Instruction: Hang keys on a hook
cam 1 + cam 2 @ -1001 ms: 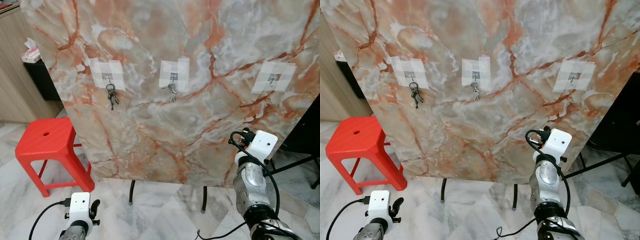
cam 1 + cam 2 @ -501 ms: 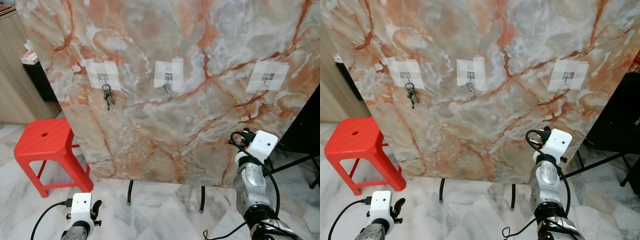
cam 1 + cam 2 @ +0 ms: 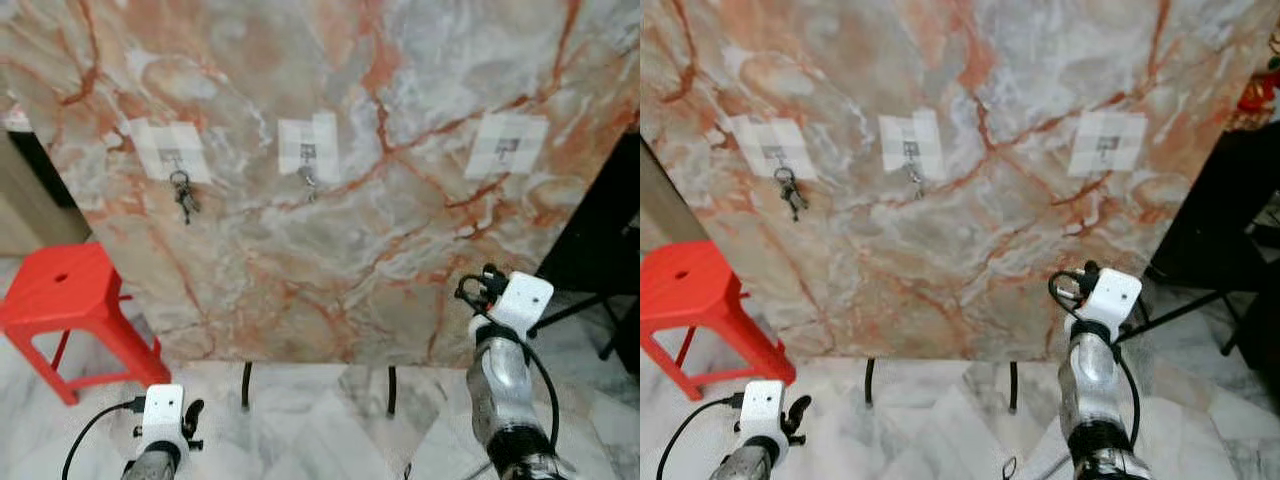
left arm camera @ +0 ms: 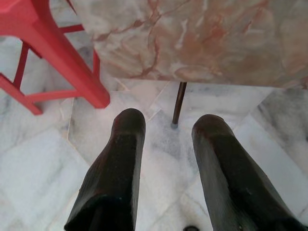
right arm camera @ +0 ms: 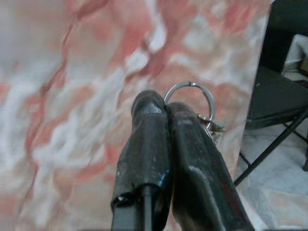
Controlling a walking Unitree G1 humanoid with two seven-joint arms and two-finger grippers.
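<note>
While clamped on a silver key ring (image 5: 189, 98), right gripper (image 5: 161, 113) sits lower right. Bare metal wall hook (image 3: 508, 148) lies above it, upper right. Left gripper (image 4: 168, 127): fingers apart, idle.

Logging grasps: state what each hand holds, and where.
Right hand pinches a silver key ring at its lower edge; left hand holds nothing.

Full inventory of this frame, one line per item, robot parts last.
marble-pattern board: 1, pink-grey, upright on thin dark legs ahead
taped hooks: 3, silver on white patches, in a row on the board
hung key bunches: 2, dark metal, on the left and middle hooks; right hook bare
stool: 1, red plastic, left of the board
key ring: 1, silver, pinched in the right tool
left tool: black fingers apart, low over the floor
right tool: raised before the board
</note>
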